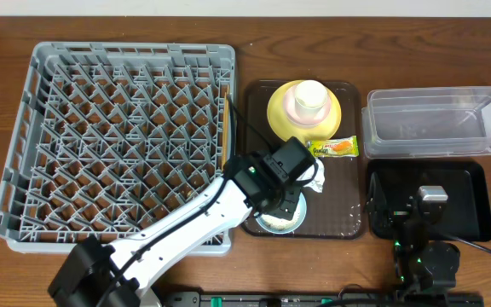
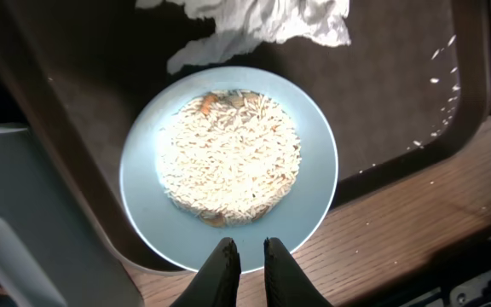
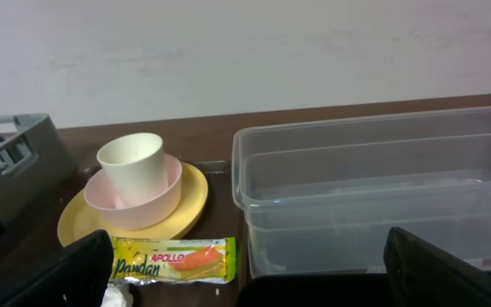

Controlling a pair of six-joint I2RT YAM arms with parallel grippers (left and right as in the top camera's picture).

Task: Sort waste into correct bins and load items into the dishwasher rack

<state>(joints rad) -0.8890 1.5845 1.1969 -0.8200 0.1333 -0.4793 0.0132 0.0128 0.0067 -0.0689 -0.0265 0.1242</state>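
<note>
Bowl (image 2: 139,183), round and light blue, full of pale rice (image 2: 228,158), on brown serving tray (image 2: 382,94), left gripper (image 2: 251,251) narrowed over its near rim, hold unclear; right gripper (image 3: 245,251) spread wide above shallow black rectangular tray (image 1: 471,183).

Grey, in an open lattice pattern, is being shown by the dishwasher rack (image 1: 118,136) at the left. The serving tray (image 1: 343,196) is being seen in dark brown, the plate (image 1: 278,115) in yellow, the upper bowl (image 3: 139,205) in pale pink and the cup (image 3: 130,158) in cream. Yellow-green and orange are being displayed on the snack wrapper (image 1: 334,147). White rice (image 2: 228,158), flecked with orange, is being framed by the light blue bowl (image 2: 314,196). The tissue (image 2: 254,21) is being seen in white, the far tub (image 1: 433,124) as clear and the near tray (image 1: 471,205) in black.
</note>
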